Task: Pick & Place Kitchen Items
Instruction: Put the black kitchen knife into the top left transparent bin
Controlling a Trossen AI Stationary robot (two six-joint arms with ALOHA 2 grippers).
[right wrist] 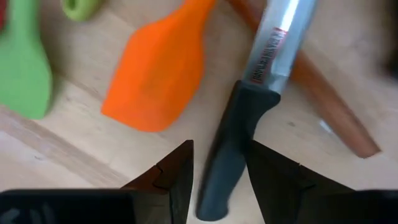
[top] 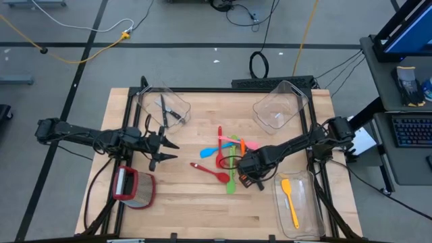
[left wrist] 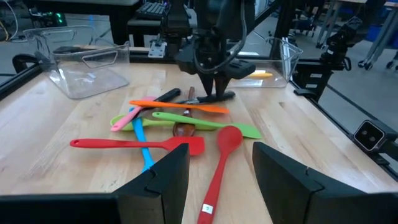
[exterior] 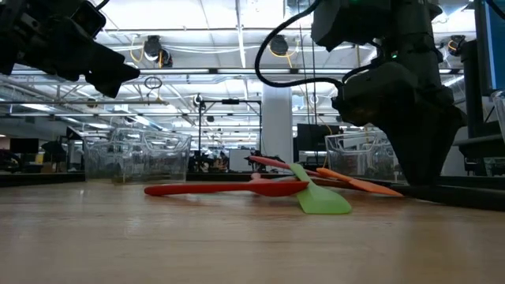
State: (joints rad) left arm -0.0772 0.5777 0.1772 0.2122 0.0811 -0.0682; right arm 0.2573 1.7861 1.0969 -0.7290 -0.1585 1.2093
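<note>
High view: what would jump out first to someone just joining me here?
The bright heap of utensils at the table's middle, with the right gripper low at its edge, open jaws straddling a black-handled knife. The left gripper hovers open to the heap's left, beside a red-rimmed container.

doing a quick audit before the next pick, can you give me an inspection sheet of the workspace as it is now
surface: light wooden table, bare at the front
job's things: mixed coloured utensil pile mid-table; black-handled steel knife; yellow spatula in clear plastic bin; dark utensils in the far-left clear bin
clutter: red-rimmed mesh container; empty clear bin
grippers: left end effector open, clear of the pile; right end effector open, straddling the knife handle
cables: yellow and black cables on floor
surroundings: desk keyboard
</note>
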